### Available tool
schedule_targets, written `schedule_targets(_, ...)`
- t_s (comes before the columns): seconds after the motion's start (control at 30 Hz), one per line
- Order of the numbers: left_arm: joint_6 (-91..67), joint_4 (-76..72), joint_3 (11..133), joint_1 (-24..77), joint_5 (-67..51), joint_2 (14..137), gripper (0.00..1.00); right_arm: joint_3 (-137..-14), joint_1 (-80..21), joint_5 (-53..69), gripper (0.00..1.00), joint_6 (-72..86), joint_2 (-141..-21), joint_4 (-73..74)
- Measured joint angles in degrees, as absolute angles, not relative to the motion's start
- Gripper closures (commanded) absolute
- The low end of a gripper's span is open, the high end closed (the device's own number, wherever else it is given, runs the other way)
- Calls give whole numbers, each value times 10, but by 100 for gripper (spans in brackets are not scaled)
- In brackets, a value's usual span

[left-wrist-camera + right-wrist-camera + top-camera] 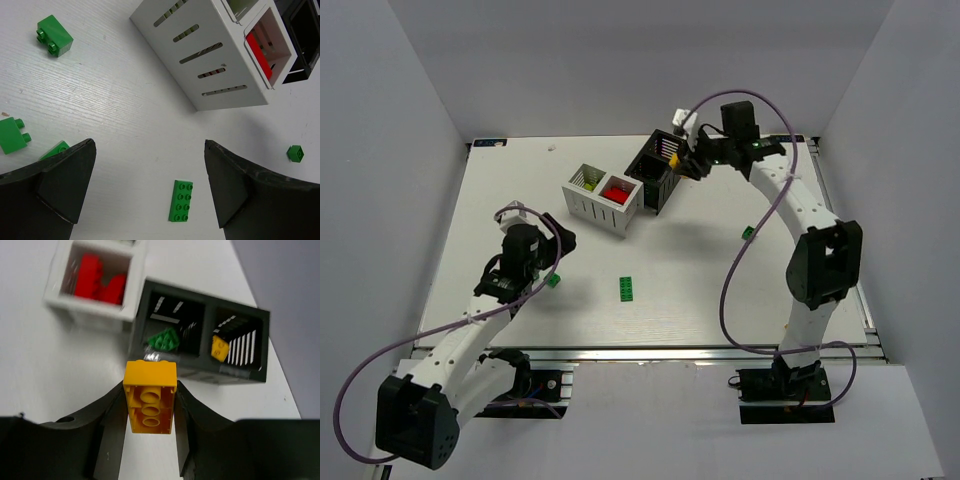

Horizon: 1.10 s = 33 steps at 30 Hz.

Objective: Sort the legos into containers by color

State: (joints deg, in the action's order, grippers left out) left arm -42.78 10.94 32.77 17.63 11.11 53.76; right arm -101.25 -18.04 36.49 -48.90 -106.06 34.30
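Table (500,225) holds white container (592,208), black container (660,186), green legos (626,287).

Taller container (655,190) stands just right of lower container (595,212).

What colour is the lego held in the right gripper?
Orange-yellow. The lego shows best in the right wrist view, held by the right gripper.

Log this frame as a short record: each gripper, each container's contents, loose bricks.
right gripper: shut on yellow brick, by the black container
left gripper: open, empty, above the table
black container: green brick in one compartment, second yellow brick in the other
white container: red bricks in one compartment
loose: long green brick, smaller green bricks on the table
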Motion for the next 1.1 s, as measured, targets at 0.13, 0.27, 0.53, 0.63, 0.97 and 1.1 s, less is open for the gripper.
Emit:
schedule_targets(0.13,-436,119,327,176,115,511,2,-1040,-199,319,100,-275,-1114,177)
schedule_targets(0.27,-448,121,318,176,119,478,2,-1127,-191,270,100,-130,-1201,89)
schedule_targets(0.53,-460,136,311,176,127,466,2,-1141,-187,233,95,-5,-1264,-15)
schedule_targets(0.63,-460,138,311,176,128,466,2,-1156,-189,227,89,12,-1285,-37)
schedule_targets(0.97,-460,138,311,176,130,474,2,-1166,-196,218,61,21,-1324,-63)
schedule_targets(1.1,-450,138,311,176,134,473,2,-1166,-196,211,55,20,-1329,-63)
